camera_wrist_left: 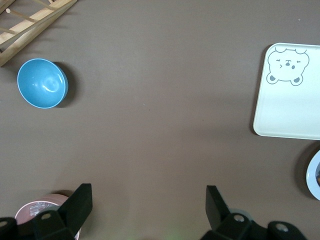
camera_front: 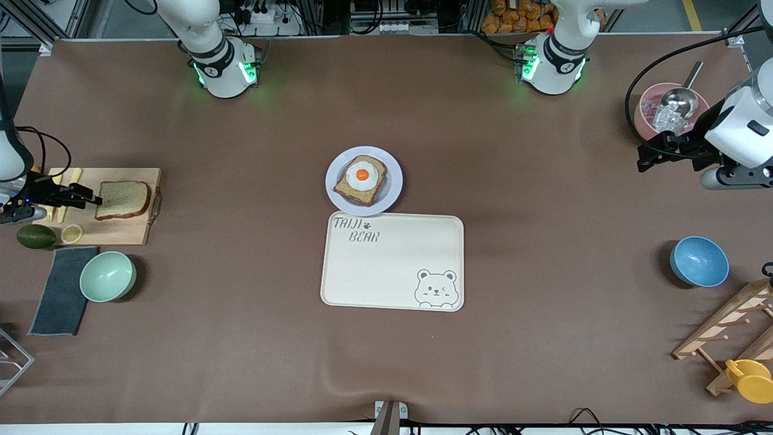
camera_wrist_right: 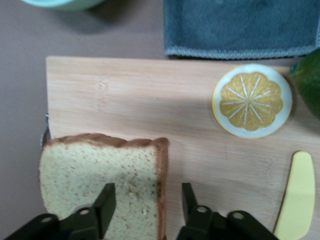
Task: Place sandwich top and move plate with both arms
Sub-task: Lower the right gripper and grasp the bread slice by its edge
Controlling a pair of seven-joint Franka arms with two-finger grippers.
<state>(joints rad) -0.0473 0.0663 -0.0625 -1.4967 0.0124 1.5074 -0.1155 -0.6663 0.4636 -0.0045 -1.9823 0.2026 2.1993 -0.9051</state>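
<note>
The sandwich top point(camera_front: 124, 199), a plain bread slice with a darker crust, lies flat on a wooden cutting board point(camera_front: 121, 232) at the right arm's end of the table. My right gripper point(camera_front: 96, 198) is low at the slice's straight end. In the right wrist view point(camera_wrist_right: 147, 197) it is open and straddles the crust edge of the sandwich top point(camera_wrist_right: 100, 170), one finger over the bread and one over the board. The plate point(camera_front: 391, 193) sits mid-table with an egg-topped toast point(camera_front: 362, 178) on it. My left gripper point(camera_front: 649, 152) hangs open and empty point(camera_wrist_left: 148, 192) over bare table by a pink bowl point(camera_front: 649, 109).
A cream bear-print tray point(camera_front: 392, 266) touches the plate on the side nearer the front camera. A lemon slice point(camera_front: 71, 233) lies on the board; an avocado point(camera_front: 35, 236), a mint bowl point(camera_front: 107, 276) and a grey cloth point(camera_front: 60, 290) are beside it. A blue bowl point(camera_front: 699, 261) and a wooden rack point(camera_front: 724, 332) are at the left arm's end.
</note>
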